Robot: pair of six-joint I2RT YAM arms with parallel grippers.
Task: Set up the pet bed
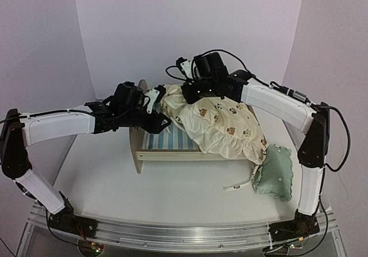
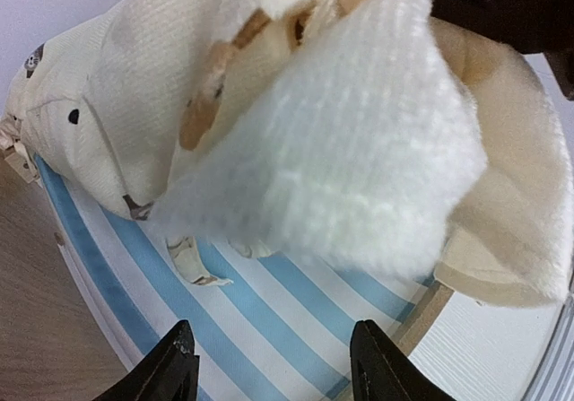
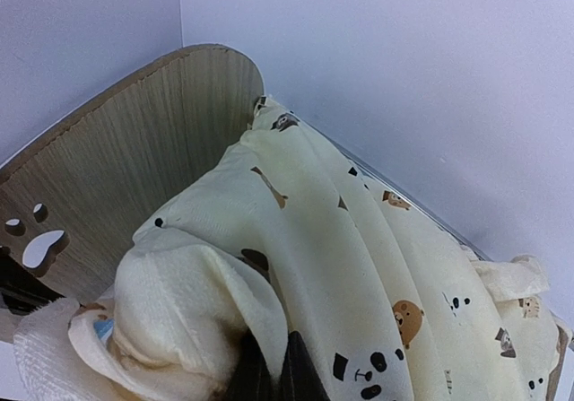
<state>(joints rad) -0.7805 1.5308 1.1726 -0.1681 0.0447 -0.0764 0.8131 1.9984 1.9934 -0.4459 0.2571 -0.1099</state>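
Left jaws stood apart and empty just above the striped base point(image 2: 269, 307) of the pet bed point(image 1: 172, 155); right jaws were pinched shut on the blanket point(image 1: 224, 127) beside the headboard point(image 3: 134, 141). Much of it lay over the bed beyond them.

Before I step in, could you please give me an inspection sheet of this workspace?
Surface: white table, no spills seen.
Job's things: pet bed upright, striped base partly uncovered; bear-print blanket bunched over its right side.
Clutter: mint green pillow on the table right of the bed.
Grippers: left tool open above the striped base; right tool shut on the blanket.
Cables: black cables loop off the right arm.
Surroundings: plain white backdrop.
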